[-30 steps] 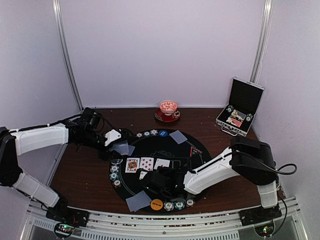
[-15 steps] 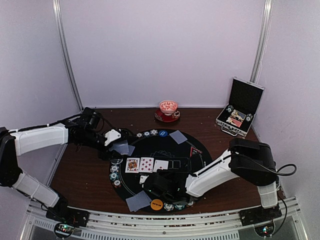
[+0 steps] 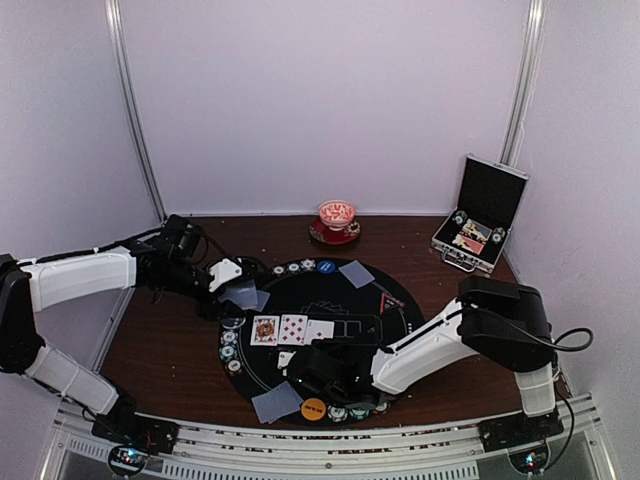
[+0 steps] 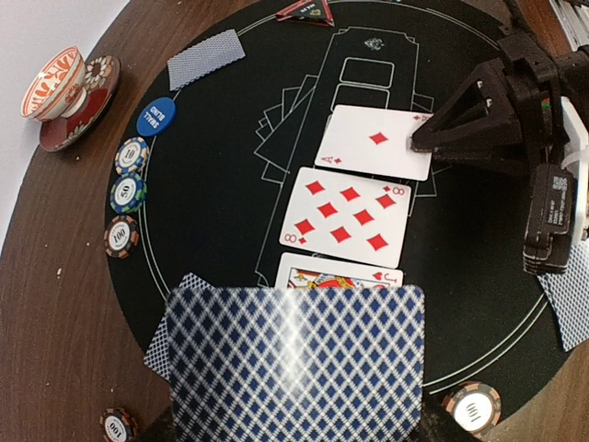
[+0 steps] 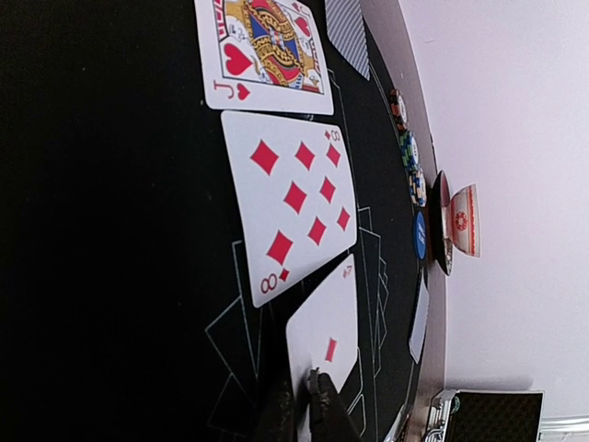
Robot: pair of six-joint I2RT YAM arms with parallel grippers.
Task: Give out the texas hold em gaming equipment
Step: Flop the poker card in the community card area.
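Three face-up cards lie in a row on the round black mat [image 3: 390, 335]: jack of hearts [image 4: 336, 274], eight of diamonds [image 4: 354, 210] and ace of diamonds [image 4: 377, 143]. My right gripper [image 4: 416, 143] is shut on the ace's near edge [image 5: 327, 331], which is slightly tilted up. My left gripper [image 3: 238, 290] hovers over the mat's left rim, holding a blue-backed deck [image 4: 299, 364] that hides its fingers. Striped chips [image 4: 127, 193] and a blue disc [image 4: 155, 117] sit at the far rim. An orange disc [image 3: 313, 408] and more chips [image 3: 350, 410] lie at the near rim.
Face-down cards lie at the far seat [image 3: 356, 273], the near seat [image 3: 276, 402] and under the deck [image 4: 170, 322]. A red-patterned cup on a saucer [image 3: 337, 220] stands behind the mat. The open silver-edged case [image 3: 478, 225] sits at the back right.
The right arm has shifted slightly toward the near edge, its gripper still at the ace. The left arm and the deck have not moved.
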